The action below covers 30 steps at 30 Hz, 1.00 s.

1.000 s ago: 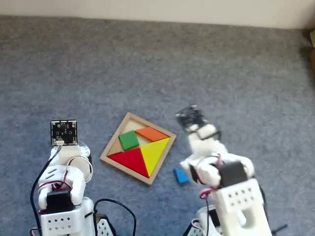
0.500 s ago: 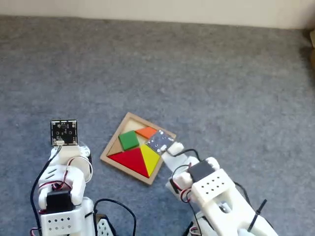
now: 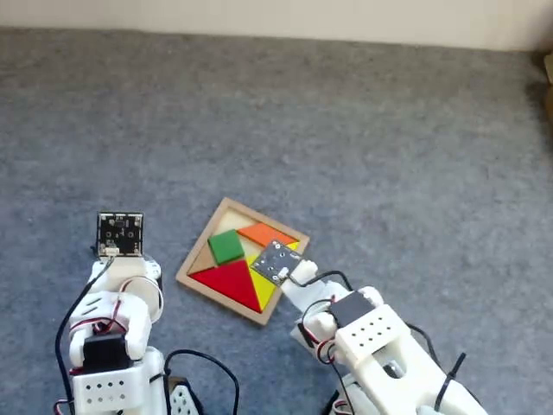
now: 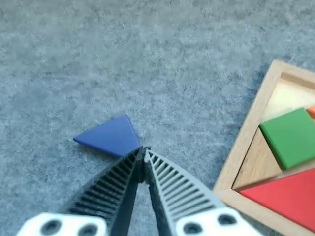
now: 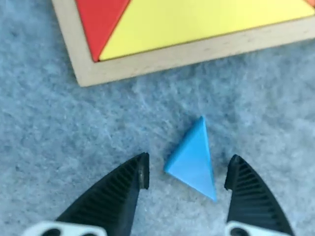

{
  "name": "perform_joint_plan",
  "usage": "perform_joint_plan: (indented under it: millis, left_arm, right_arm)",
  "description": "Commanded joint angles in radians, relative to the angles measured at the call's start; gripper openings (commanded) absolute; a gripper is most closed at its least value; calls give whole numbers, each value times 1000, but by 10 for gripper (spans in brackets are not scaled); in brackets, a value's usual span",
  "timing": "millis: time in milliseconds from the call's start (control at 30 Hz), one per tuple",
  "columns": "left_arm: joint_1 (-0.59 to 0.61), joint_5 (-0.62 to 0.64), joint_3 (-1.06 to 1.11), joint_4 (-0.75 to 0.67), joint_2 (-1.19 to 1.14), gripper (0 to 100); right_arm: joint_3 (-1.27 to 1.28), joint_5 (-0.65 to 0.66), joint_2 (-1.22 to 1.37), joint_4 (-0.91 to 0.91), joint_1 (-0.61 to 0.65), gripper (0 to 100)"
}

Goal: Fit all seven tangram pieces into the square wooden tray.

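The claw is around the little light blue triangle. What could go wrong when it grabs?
The right gripper is open with the light blue triangle lying flat between its jaws, so they might slide over the piece or snag the carpet. The wooden tray edge is close; a nudged piece could bump it. The left gripper, shut beside the dark blue triangle, might push that one away.

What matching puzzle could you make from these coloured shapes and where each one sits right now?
Things:
1. green square
2. dark blue triangle
3. light blue triangle

Places:
a. on the carpet, between the open fingers of the right gripper
b. inside the wooden tray
c. on the carpet, at the tip of the shut left gripper

Pairs: 1-b, 2-c, 3-a
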<state>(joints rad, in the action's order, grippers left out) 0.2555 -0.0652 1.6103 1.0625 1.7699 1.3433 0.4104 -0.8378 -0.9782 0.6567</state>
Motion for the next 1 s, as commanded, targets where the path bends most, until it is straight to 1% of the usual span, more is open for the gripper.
perform_joint_plan:
  millis: [0, 100, 600, 733, 900, 967]
  left_arm:
    - [10, -11, -7, 0, 41, 11]
    - [10, -11, -5, 0, 41, 11]
    - [10, -11, -5, 2, 41, 11]
    - [10, -11, -5, 3, 41, 11]
    - [10, -11, -5, 5, 41, 11]
    - [10, -11, -5, 5, 41, 11]
  right_arm:
    - [-5, 12, 4, 19, 7, 211]
    - [-5, 12, 4, 19, 7, 186]
    - [38, 8, 4, 22, 5, 181]
    - [38, 5, 4, 65, 5, 181]
    - [39, 5, 4, 65, 5, 180]
    - [39, 5, 4, 64, 5, 158]
